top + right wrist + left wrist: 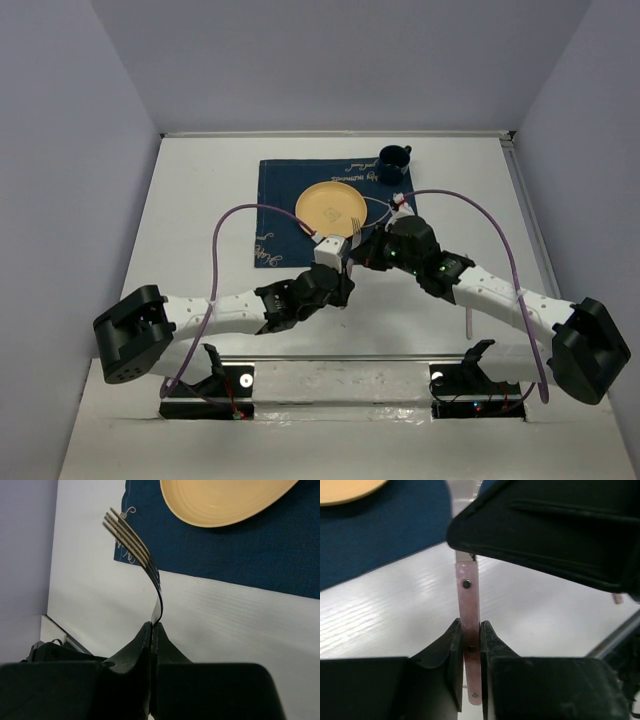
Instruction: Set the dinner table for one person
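Left pincer (470, 630) clamps the fork (469, 595) by its handle, just off the placemat (385, 535). Right pincer (151, 627) pinches the fork's neck, tines up, beside the placemat. From above, both meet at the placemat's near edge, over the white tabletop (185, 185) beneath it.

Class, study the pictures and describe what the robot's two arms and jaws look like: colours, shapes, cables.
Both arms, left arm and right arm, have white link shells between chunky black joint housings. A thin purple cable loops along each. Small green lights glow on the right arm. The jaws are matte black wedges tapering to blunt tips.
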You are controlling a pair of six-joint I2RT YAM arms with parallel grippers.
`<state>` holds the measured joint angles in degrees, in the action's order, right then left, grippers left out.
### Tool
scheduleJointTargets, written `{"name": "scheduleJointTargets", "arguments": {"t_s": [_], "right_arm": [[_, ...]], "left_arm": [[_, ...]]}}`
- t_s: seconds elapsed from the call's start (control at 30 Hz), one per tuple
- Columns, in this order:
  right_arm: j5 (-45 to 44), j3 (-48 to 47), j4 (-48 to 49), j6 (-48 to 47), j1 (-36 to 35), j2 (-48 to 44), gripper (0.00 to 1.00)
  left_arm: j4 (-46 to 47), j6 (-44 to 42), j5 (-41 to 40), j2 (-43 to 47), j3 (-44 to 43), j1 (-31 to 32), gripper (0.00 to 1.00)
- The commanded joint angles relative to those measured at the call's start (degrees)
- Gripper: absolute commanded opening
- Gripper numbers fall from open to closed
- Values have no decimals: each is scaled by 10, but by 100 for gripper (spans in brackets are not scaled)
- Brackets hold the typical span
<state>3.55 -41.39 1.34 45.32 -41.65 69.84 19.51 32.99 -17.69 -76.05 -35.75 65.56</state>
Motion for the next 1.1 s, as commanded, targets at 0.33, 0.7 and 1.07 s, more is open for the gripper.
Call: {"name": "scheduleJointTargets", "arguments": {"t_s": [0.33, 0.7, 1.07], "right_arm": [[-78, -3, -38, -53, -5, -97, 56], [-112, 62, -72, -79, -5, -175, 56], [-94, 90, -89, -95, -5, -253, 55]], "left_arm": [[-103, -38, -36, 112, -13, -127, 0], [-221, -94, -41, -34, -167, -260, 0], [-226, -137, -15, -181, -245, -347, 0]]}}
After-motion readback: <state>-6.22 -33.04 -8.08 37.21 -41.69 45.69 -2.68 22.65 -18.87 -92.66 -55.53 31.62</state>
